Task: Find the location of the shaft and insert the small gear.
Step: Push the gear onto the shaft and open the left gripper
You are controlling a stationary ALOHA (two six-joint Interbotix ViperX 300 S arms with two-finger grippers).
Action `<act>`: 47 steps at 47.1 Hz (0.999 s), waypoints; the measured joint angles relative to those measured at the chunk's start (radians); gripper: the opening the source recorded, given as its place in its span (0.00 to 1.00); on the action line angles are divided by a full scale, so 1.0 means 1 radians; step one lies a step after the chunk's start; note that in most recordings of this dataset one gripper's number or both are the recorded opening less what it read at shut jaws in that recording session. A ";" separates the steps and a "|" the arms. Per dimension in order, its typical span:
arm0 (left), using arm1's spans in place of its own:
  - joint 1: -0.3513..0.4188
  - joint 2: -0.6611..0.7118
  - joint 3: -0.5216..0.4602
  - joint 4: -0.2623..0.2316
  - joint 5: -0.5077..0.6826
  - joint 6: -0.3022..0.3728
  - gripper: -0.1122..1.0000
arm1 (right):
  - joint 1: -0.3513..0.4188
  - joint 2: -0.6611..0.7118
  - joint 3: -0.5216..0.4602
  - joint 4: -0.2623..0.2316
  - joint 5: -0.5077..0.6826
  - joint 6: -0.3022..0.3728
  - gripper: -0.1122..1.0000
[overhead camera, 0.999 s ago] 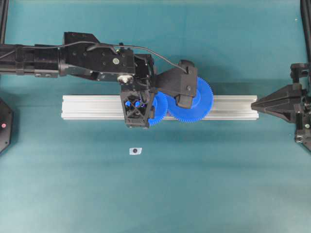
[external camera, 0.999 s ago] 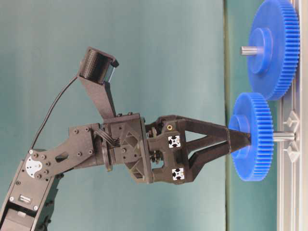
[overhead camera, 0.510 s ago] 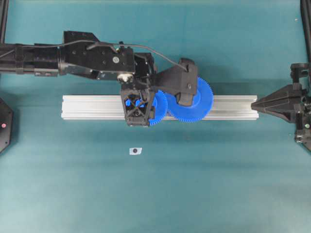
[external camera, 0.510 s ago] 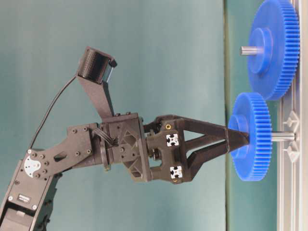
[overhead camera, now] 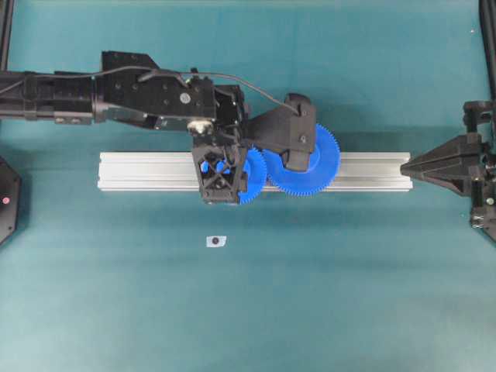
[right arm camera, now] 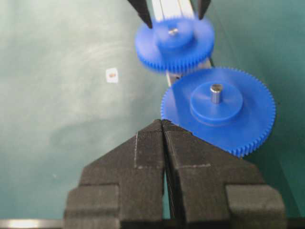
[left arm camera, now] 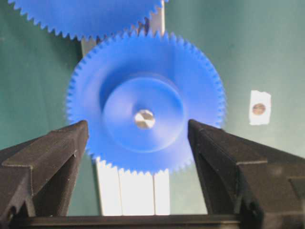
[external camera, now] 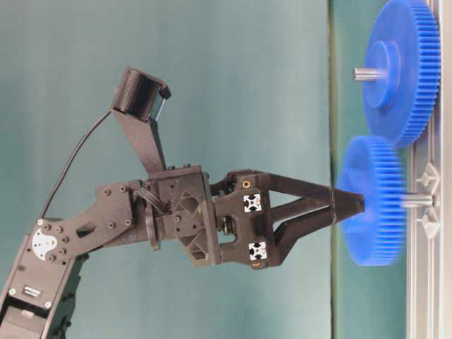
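1. Teal cloth [overhead camera: 325, 294] covers the table, and a ribbed aluminium rail [overhead camera: 147, 170] lies across its middle.
2. On that rail the small gear [left arm camera: 145, 102] sits threaded on the shaft [external camera: 417, 200], whose grey tip shows at the hub's centre hole in the left wrist view; the gear looks blurred.
3. Its teeth are still above those of the larger gear [right arm camera: 219, 109] beside it on the rail.
4. Left gripper [left arm camera: 138, 131] is spread wide, its fingers [left arm camera: 57, 148] flanking the hub without touching it, holding nothing.
5. Right gripper [right arm camera: 163, 125] is closed and empty, parked at the rail's far end.
6. A small white-rimmed dark dot [overhead camera: 215, 241] lies on the cloth, apart from the rail.
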 measured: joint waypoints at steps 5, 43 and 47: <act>-0.012 -0.009 0.000 0.000 0.002 -0.008 0.82 | 0.000 0.000 0.000 0.000 0.000 0.000 0.10; -0.018 -0.054 -0.002 0.002 0.003 -0.014 0.82 | 0.000 0.000 0.000 0.000 -0.002 0.000 0.10; -0.018 -0.058 -0.003 0.002 0.003 -0.020 0.82 | 0.000 0.002 0.000 0.000 -0.002 0.000 0.10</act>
